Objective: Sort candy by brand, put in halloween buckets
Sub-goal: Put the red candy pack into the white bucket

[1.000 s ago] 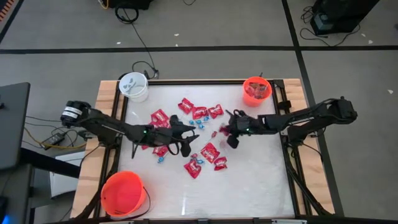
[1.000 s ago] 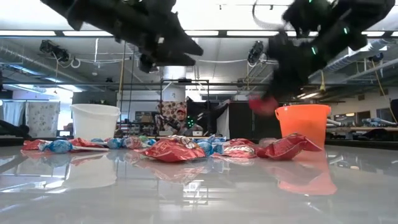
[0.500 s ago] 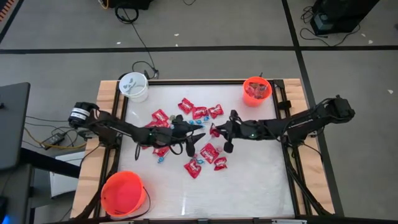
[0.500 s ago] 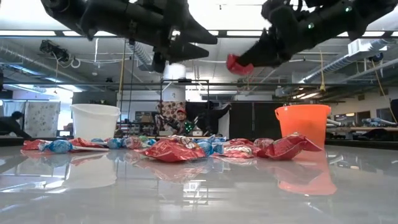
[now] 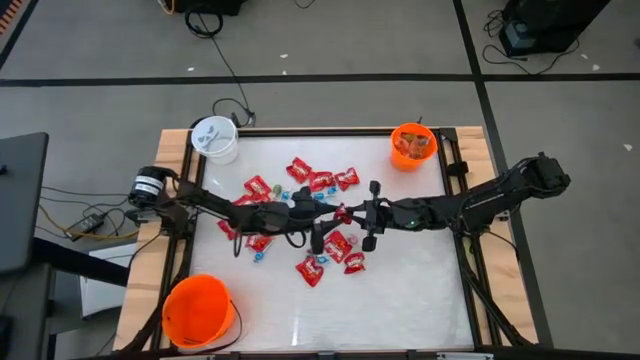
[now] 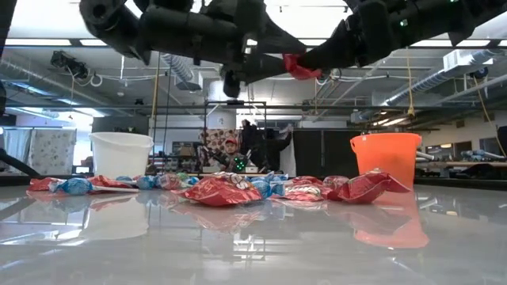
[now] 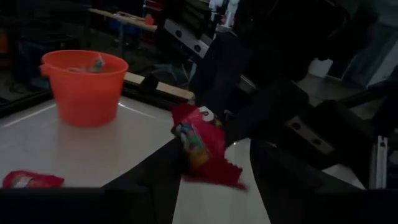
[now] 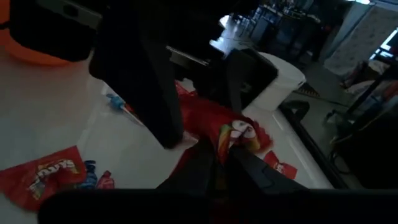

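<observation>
Holding: right gripper (image 5: 346,213) pinches a red packet (image 5: 343,213) in mid-air above the middle of the desk (image 5: 400,300); the low view shows it raised well clear of the pile.
Left gripper (image 5: 322,222): fingers spread, pointed at the packet from the opposite side, just beside it, one finger to each side in its wrist view.
Step judged: a hand-over between arms, or the left arm waiting close by; which one cannot be told.
Doing it well: if handing over, the left fingers should close on the free edge of the packet before the right lets go; the foil is limp and may fold or slip.
Candy (image 5: 318,262): red packets and small blue pieces scattered under both arms.
Buckets: white (image 5: 215,139) at the far left corner, small orange (image 5: 412,146) at the far right holding some candy, large orange (image 5: 198,311) at the near left.
Risk: arms nearly touching; approach slowly.
</observation>
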Robot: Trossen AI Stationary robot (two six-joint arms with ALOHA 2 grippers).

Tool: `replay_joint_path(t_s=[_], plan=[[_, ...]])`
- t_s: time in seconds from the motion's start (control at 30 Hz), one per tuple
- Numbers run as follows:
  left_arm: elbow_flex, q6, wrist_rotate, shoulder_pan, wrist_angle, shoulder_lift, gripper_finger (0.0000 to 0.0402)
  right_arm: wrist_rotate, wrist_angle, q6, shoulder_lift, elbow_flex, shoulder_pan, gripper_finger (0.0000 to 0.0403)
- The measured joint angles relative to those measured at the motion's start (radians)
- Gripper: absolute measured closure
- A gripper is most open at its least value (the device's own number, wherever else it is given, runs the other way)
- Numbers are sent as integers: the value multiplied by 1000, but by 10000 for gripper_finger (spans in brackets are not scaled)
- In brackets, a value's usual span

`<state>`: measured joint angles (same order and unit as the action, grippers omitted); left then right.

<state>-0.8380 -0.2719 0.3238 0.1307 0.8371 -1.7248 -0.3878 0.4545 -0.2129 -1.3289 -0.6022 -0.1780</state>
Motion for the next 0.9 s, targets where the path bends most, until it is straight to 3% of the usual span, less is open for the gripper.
replay_joint_path(t_s=[0.17, 0.43, 0.53, 0.67, 0.8, 0.9], plan=[[-19, 8, 5, -1, -43, -4, 243, 7, -4, 5, 0, 0, -6, 343], [-20, 55, 26, 0, -251, 106, 375, -53, -12, -2, 0, -2, -30, 288], [-20, 71, 78, 2, -358, 172, 375, -62, -26, -1, 1, -1, -31, 265], [-20, 90, 226, -7, -601, 295, 376, -64, -38, 32, 1, -1, -31, 234], [-20, 33, 301, -52, -891, 470, 376, -69, -86, 213, -9, -1, 9, 213], [-20, -37, 336, -146, -1122, 614, 376, -48, -112, 313, -42, 0, 52, 205]])
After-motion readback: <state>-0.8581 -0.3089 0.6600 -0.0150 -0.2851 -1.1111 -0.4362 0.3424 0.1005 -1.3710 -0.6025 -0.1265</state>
